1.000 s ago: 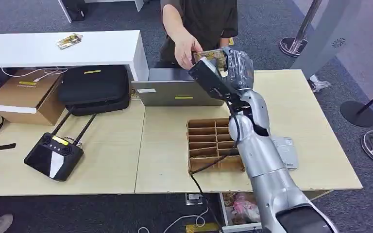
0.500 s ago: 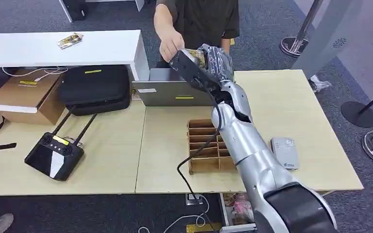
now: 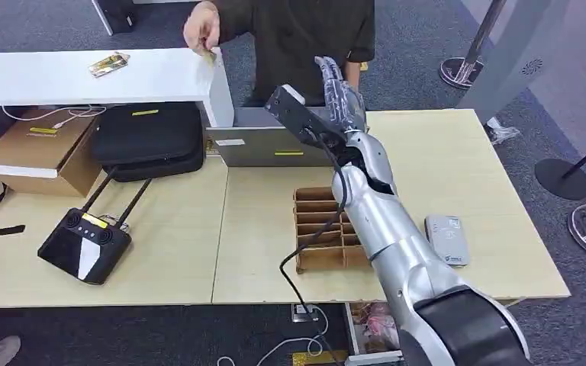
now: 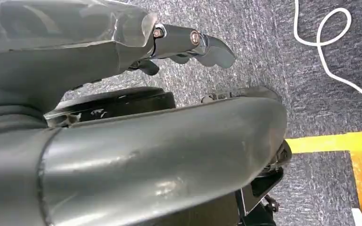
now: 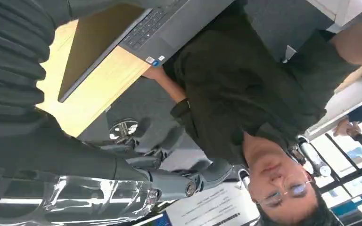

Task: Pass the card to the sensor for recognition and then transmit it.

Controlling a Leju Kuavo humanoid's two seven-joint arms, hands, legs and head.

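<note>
My right hand [image 3: 340, 90] is raised over the far edge of the table, fingers stretched upward and apart, with nothing in it. Its fingers [image 5: 188, 184] also appear in the right wrist view, in front of a person in a dark shirt [image 5: 245, 89]. That person's hand [image 3: 201, 30] holds the yellowish card [image 3: 210, 56] above the end of the white counter [image 3: 160, 76], well to the left of my hand. The grey card sensor [image 3: 448, 239] lies flat on the table, right of my forearm. My left hand [image 4: 188, 41] hangs over the carpet, holding nothing.
A cardboard divider box [image 3: 330, 226] sits under my right forearm, and an open laptop [image 3: 275, 141] lies behind it. A black case [image 3: 149, 137], a brown box [image 3: 42, 149] and a black remote controller [image 3: 84, 244] occupy the left table. Another card [image 3: 108, 63] rests on the counter.
The person took the card out of my right hand and carried it left to the white counter. My hand's fingers spread open and stayed raised.
</note>
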